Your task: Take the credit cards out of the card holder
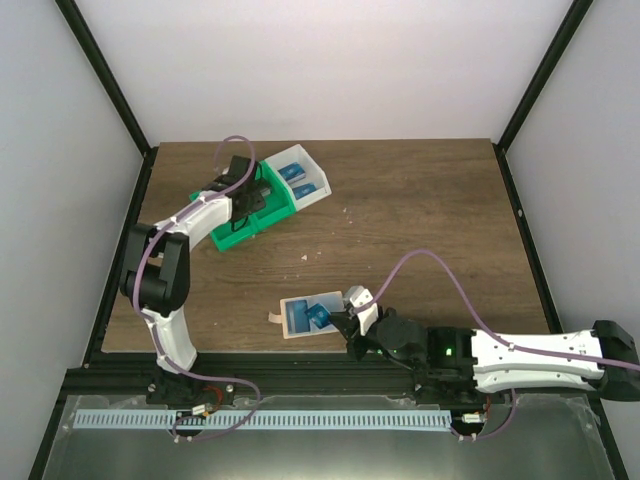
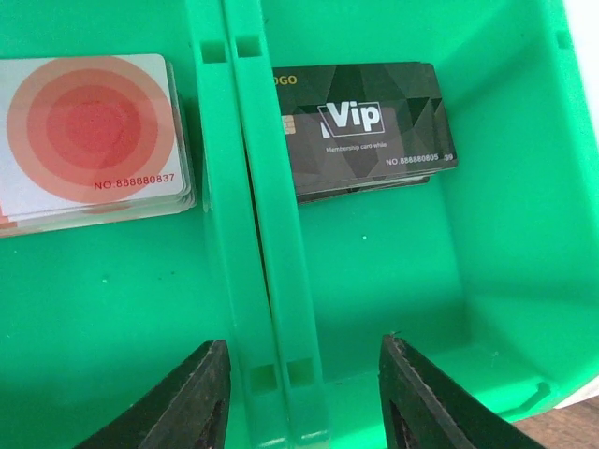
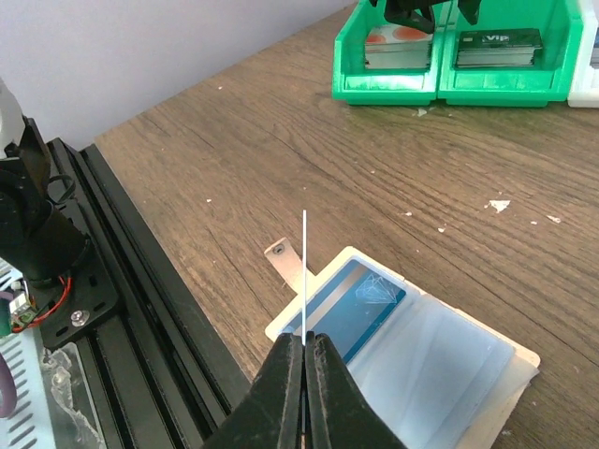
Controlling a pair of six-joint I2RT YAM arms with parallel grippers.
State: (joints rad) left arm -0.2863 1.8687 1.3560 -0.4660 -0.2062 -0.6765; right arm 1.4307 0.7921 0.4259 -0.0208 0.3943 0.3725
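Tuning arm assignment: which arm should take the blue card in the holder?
Right, probably. The right pincer hovers at the holder, near the blue card, though shut on a thin card it must drop first. The left pincer, open, is far off above the green bins.

card holder [image 3: 449, 365] open, flat on table | blue credit card [image 3: 360, 304] inside | second card [image 3: 304, 271] held upright, edge-on

The table [image 1: 420, 220] is matt grained wood, the green bins [image 2: 374, 281] glossy plastic, the card holder [image 3: 440, 365] smooth plastic.
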